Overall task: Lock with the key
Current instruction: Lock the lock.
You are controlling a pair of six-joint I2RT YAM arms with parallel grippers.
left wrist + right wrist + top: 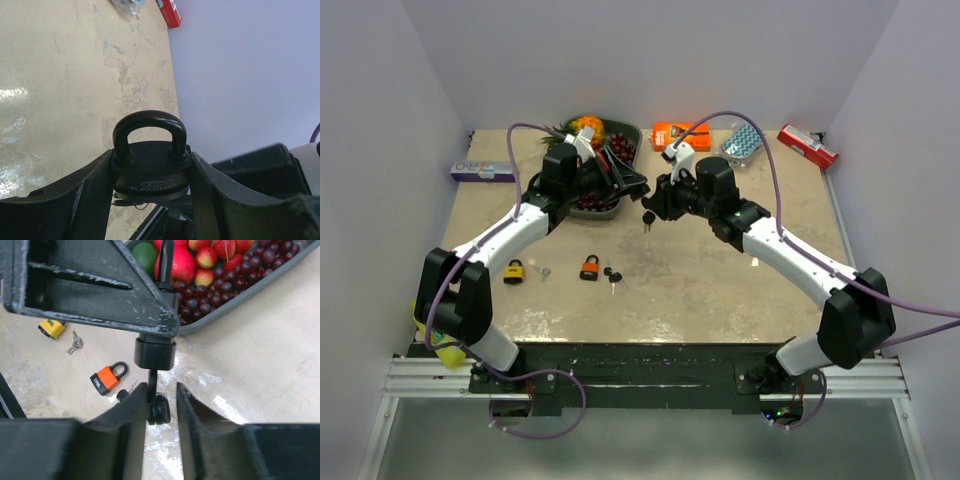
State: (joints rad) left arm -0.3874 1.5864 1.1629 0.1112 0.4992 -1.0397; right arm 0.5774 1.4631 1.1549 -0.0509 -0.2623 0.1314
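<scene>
Black padlock (pixel 150 172) (KAIJING, shackle seated) clamped in left jaws; key (pixel 158 410) inserted, right jaws apart around it.

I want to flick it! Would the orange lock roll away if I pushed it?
Probably not. The orange lock lies flat on the table and its body looks boxy, so it would likely slide, not roll. Its black loop looks like metal, so it is probably stiff and a bit heavy for its size.

Black padlock (pixel 150 172) with key (pixel 159 410) inserted
The lock (marked KAIJING) is held aloft, shackle closed; the key is seen hanging from its underside.
</scene>
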